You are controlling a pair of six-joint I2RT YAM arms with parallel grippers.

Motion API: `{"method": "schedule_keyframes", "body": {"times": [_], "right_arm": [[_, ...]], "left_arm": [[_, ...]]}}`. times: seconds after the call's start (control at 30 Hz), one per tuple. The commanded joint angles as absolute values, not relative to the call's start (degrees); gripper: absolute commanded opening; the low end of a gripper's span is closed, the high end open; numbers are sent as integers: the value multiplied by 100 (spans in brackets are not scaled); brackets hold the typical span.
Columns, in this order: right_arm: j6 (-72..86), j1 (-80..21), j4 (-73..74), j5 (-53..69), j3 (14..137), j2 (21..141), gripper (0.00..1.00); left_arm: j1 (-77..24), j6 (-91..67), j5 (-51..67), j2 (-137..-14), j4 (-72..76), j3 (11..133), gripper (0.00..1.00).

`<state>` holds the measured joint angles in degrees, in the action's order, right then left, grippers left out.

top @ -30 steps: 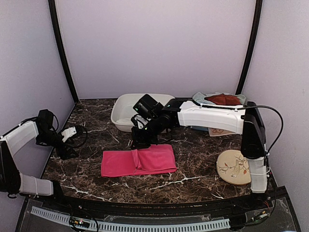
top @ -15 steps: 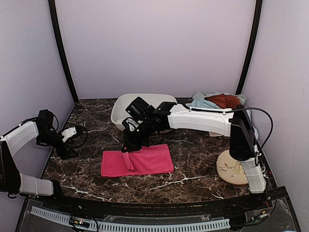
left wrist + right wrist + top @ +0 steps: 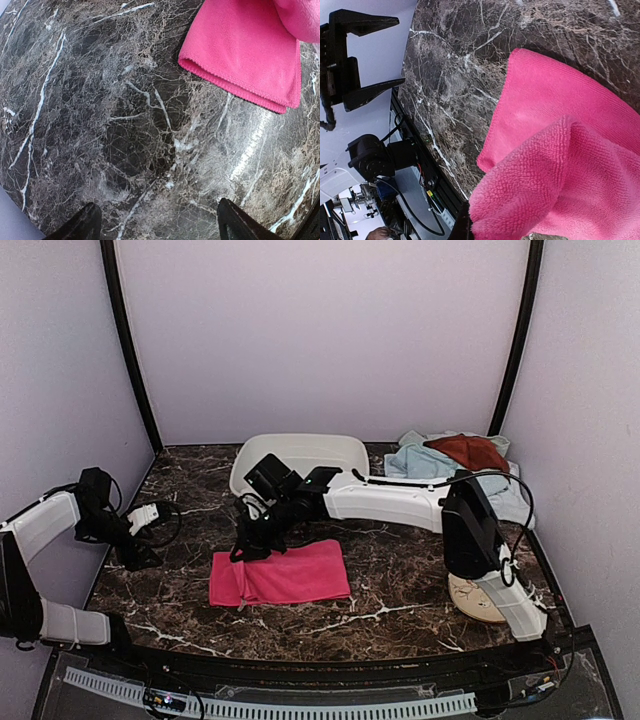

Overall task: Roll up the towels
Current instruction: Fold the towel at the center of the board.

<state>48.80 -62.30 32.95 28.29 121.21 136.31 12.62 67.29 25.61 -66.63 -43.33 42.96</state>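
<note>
We see right gripper (image 3: 242,548) clenched on raised fold at left end of long bright pink cloth towel (image 3: 295,575), lying front-centre on dark marble table (image 3: 400,540). Left gripper (image 3: 160,227) spread apart, empty, near towel's left.

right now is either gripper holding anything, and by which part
The right gripper pinches the pink towel by a bunched fold of its top layer, near its left end in the top view. The left gripper is open, holding nothing.
</note>
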Motion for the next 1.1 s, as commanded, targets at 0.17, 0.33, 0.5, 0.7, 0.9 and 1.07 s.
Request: {"method": "schedule_keyframes", "body": {"times": [0.17,0.33,0.5,0.7,0.9,1.07], "right_arm": [[5330,-6293,2586,3106,12587,14111,0],[5555,-6261,2069,3160,12537,14221,0],[5957,-6189,1450,3332,12393,14401,14],[6106,-6121,941,3455,12184,14383,25],[6061,-5997,960,3442,11998,13929,59],[5553,-5850,1158,3300,11306,13377,78]], "left_arm": [[1255,6823,2549,-6659,-4357,4234,82],[1253,6829,2575,-6704,-4324,4211,82],[1246,6808,2613,-6744,-4374,4274,83],[1225,6855,2719,-6635,-4529,4289,85],[1083,6624,3013,-6662,-4706,4554,85],[761,6396,3216,-6767,-4907,4820,84]]}}
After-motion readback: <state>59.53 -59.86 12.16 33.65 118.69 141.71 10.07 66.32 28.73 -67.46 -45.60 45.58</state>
